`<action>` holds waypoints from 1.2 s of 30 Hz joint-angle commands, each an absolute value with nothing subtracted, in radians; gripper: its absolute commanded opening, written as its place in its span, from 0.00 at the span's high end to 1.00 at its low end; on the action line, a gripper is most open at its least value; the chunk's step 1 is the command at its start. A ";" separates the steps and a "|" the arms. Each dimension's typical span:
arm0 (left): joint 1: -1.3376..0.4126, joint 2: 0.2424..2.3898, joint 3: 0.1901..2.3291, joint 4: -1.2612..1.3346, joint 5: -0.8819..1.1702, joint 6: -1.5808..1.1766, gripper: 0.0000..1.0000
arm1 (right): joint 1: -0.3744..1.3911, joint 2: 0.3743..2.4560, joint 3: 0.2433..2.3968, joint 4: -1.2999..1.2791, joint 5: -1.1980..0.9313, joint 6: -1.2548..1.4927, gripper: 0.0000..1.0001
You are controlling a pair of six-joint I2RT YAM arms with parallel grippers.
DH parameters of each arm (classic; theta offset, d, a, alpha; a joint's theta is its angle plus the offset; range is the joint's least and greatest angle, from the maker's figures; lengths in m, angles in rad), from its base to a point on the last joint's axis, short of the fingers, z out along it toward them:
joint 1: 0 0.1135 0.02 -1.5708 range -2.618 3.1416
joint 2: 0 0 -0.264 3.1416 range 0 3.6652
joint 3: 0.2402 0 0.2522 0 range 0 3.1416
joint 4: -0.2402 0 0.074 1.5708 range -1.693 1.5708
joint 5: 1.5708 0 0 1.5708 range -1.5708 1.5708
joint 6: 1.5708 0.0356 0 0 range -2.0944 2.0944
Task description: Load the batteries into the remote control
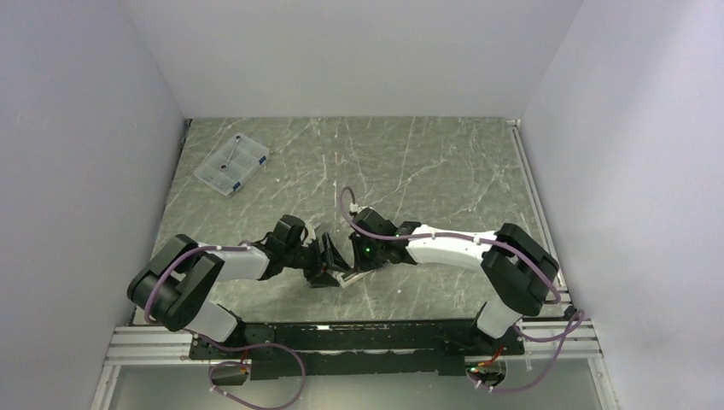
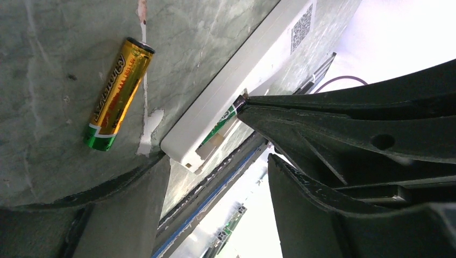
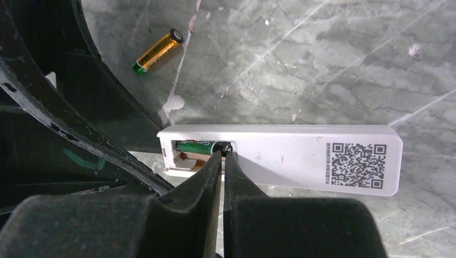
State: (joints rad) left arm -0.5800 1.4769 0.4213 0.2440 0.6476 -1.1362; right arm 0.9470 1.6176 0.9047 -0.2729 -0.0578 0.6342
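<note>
The remote control (image 3: 301, 153) lies face down on the marble table, its QR label up and its battery bay open at the left end. A green battery (image 3: 196, 147) lies in the bay's far slot. My right gripper (image 3: 222, 155) is shut, with its tips pressed at that battery's dark end and nothing between them. A gold battery (image 3: 157, 52) with a green end lies loose on the table beyond the remote (image 2: 231, 97). My left gripper (image 2: 218, 161) is open beside the remote's bay end, one finger (image 2: 134, 209) close to its corner. From above, both grippers (image 1: 327, 259) (image 1: 363, 256) meet over the remote (image 1: 352, 277).
A clear plastic box (image 1: 230, 164) with blue clips sits at the far left of the table. The black rail (image 1: 367, 329) of the near table edge runs in front of the remote. White chipped patches (image 2: 149, 123) mark the marble near the gold battery (image 2: 118, 91).
</note>
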 commanded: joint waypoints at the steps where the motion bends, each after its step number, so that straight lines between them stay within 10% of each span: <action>1: -0.587 1.479 0.453 0.271 0.658 -1.104 0.28 | 0.979 1.630 0.914 -0.327 -0.031 0.629 0.93; 36: -0.586 1.354 0.459 0.102 0.626 -1.063 0.24 | 0.989 1.529 0.973 -0.367 0.047 0.649 0.90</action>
State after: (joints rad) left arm -0.5823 1.3693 0.4389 0.0853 0.6296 -1.0767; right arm 0.9836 1.5417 0.9260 -0.3660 0.0299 0.6468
